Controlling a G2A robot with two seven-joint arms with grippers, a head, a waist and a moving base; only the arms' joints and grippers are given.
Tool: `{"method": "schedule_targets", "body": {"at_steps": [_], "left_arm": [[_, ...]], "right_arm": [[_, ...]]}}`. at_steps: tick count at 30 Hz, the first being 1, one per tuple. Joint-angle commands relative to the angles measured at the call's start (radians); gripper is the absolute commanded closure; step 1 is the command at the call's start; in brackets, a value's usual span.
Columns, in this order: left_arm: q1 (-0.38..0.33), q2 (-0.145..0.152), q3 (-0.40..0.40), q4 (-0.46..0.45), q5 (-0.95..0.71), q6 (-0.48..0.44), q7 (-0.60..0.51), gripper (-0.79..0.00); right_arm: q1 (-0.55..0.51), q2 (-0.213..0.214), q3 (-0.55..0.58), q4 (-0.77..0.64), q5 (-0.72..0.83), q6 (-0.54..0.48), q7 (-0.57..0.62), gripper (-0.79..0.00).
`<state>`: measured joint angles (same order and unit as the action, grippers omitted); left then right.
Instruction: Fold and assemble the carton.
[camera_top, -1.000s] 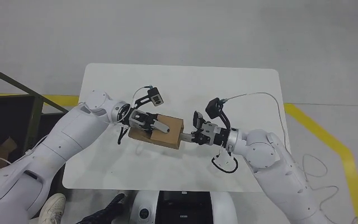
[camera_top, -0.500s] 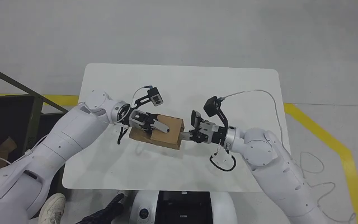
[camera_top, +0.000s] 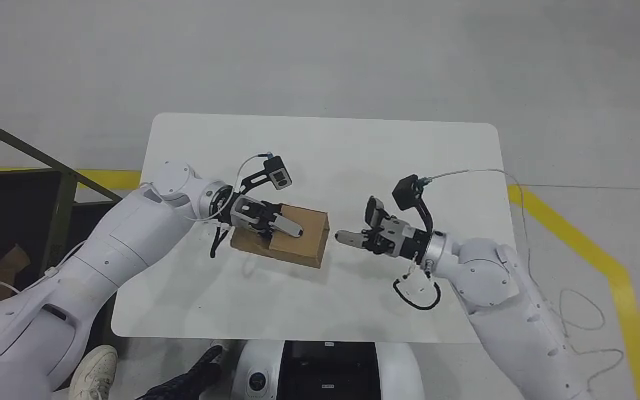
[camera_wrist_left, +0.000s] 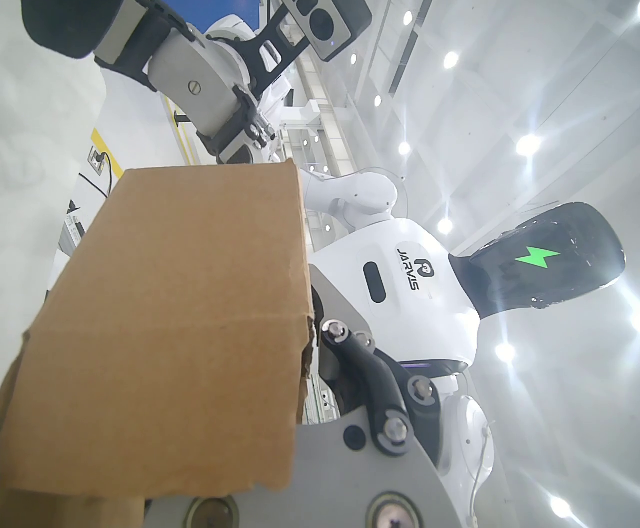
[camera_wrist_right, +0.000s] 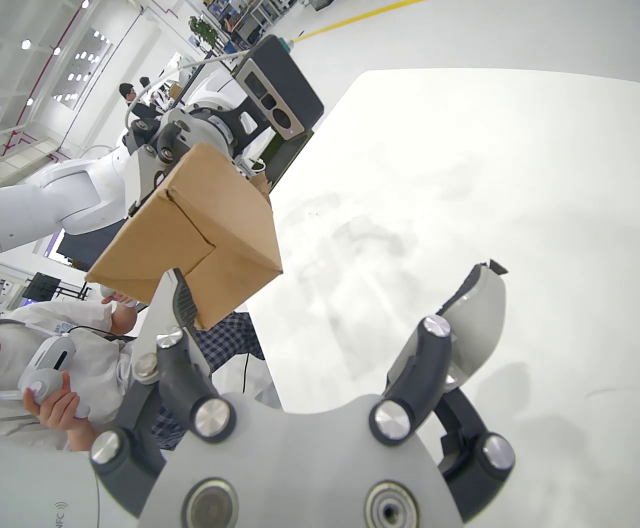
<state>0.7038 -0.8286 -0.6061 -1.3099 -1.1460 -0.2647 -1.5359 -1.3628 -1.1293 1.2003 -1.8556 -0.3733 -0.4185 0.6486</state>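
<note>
Right claw (camera_top: 355, 224) has backed off the carton (camera_top: 305, 236), open.

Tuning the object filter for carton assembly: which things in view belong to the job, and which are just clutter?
Job:
carton, held in the left tool
right tool, open, just off the carton's end
white table

Lying about:
white cable across the table's right edge
yellow floor line
dark frame beside the table
</note>
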Motion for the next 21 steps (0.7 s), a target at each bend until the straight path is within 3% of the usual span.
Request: {"method": "schedule_targets", "body": {"at_steps": [1,4,9,21], "left_arm": [[0.0,0.0,0.0,0.0,0.0,0.0,0.0,0.0],[0.002,0.0,0.0,-0.001,0.004,0.001,0.009,0.0],[0.007,0.002,-0.018,-0.035,0.147,0.061,0.138,0.0],[-0.045,-0.001,-0.017,-0.13,0.522,0.332,0.316,0.0]], "right_arm": [[-0.024,0.005,0.035,-0.009,0.014,-0.016,-0.025,-0.785],[-0.064,0.011,0.084,-0.03,0.024,-0.046,-0.069,-0.785],[-0.123,0.02,0.142,-0.068,0.027,-0.084,-0.122,-0.785],[-0.189,0.03,0.19,-0.111,0.027,-0.108,-0.147,-0.785]]}}
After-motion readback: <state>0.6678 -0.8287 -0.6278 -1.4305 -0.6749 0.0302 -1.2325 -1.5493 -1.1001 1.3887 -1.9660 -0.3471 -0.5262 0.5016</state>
